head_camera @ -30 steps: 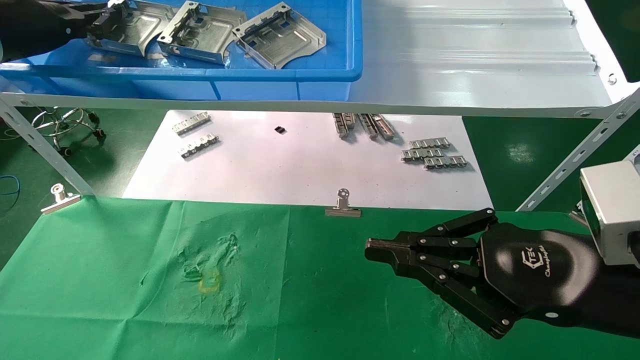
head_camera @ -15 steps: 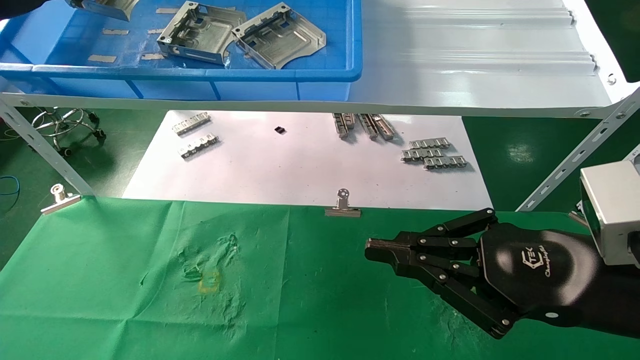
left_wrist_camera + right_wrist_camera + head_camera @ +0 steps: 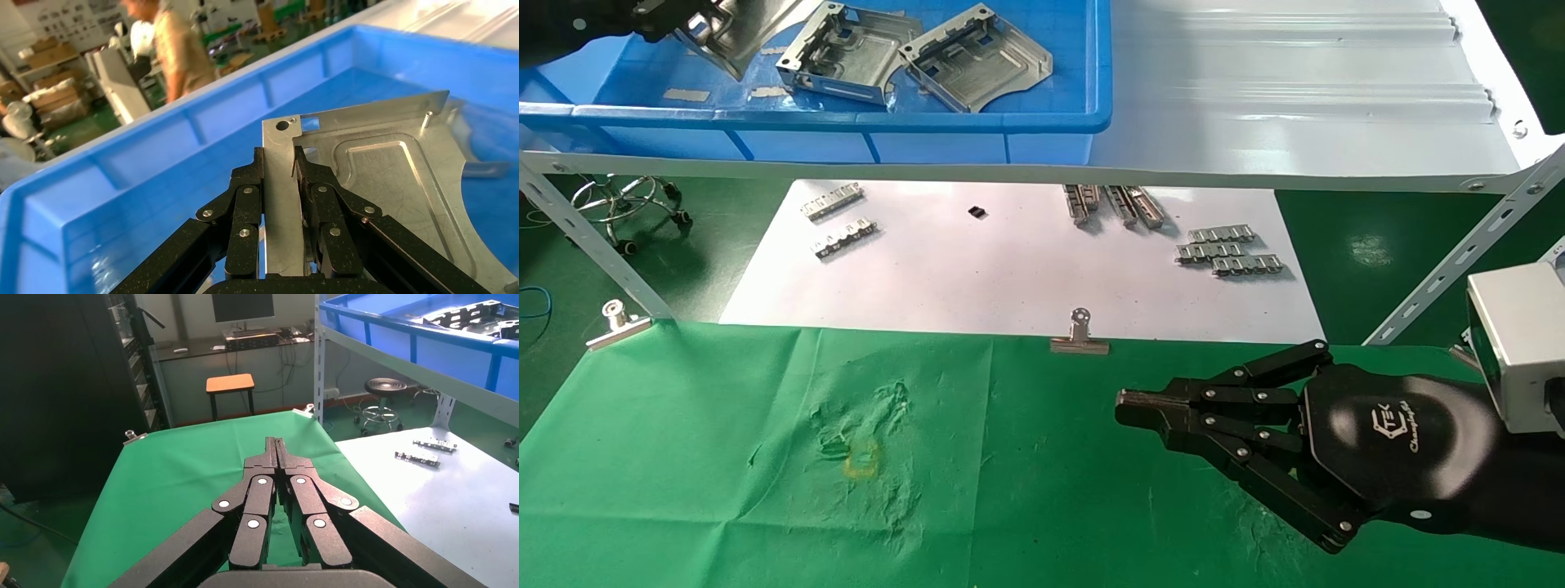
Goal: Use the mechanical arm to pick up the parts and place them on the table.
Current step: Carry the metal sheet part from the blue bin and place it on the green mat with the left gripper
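**Q:** How is the left arm posed, and what does its end effector hold?

**A:** The left end effector (image 3: 278, 177) is raised over the blue bin (image 3: 977, 122) on the pale grey shelf (image 3: 1295, 106), beyond the far left corner of the counter (image 3: 1042, 490). Its black jointed fingers (image 3: 245, 214) are pressed together on the flat edge of one silver part (image 3: 379, 177), which stands between them and projects forward, tilted, clear of the bin floor. In the head view this held part (image 3: 733, 28) shows at the top left, canted on edge, with only the dark tip of the arm in frame.

**Q:** Where are the other parts?

**A:** Two more parts (image 3: 850, 51) lie side by side inside the bin, just beside the held one.

**Q:** And the right arm?

**A:** The right end effector (image 3: 1128, 404) hangs over the counter near its right edge, palm up toward the camera, fingers extended toward the left. The wrist view shows its fingertips (image 3: 276, 447) closed against each other with nothing between them.

**Q:** What else lies in the field?

**A:** A white sheet (image 3: 1009, 278) beyond the counter's far edge carries small linked strips (image 3: 1228, 251). Binder clips (image 3: 1079, 339) grip the green cloth along that far edge.
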### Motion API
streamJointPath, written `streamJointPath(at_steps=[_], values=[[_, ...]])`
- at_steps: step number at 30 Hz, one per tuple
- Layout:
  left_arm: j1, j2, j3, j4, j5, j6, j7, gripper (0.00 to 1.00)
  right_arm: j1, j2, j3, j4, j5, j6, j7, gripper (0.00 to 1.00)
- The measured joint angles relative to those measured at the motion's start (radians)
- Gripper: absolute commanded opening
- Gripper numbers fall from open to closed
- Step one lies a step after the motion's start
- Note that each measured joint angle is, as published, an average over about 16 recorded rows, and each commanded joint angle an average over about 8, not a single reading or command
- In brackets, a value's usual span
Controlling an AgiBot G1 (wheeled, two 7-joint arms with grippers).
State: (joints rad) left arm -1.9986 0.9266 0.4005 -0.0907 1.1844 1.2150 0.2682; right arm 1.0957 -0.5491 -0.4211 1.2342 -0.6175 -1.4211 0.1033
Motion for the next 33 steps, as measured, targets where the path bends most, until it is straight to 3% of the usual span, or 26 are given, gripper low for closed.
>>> streamJointPath(at_steps=[16, 24, 33], values=[[0.037, -0.055, 0.006, -0.072, -0.029, 0.349, 0.135, 0.0, 0.0, 0.0, 0.0, 0.0, 0.0, 0.0, 0.0, 0.0], [0.134, -0.105, 0.075, -0.24, -0.064, 0.387, 0.201, 0.0, 0.0, 0.0, 0.0, 0.0, 0.0, 0.0, 0.0, 0.0], [0.3, -0.183, 0.21, -0.459, -0.156, 0.384, 0.259, 0.0, 0.0, 0.0, 0.0, 0.0, 0.0, 0.0, 0.0, 0.0]])
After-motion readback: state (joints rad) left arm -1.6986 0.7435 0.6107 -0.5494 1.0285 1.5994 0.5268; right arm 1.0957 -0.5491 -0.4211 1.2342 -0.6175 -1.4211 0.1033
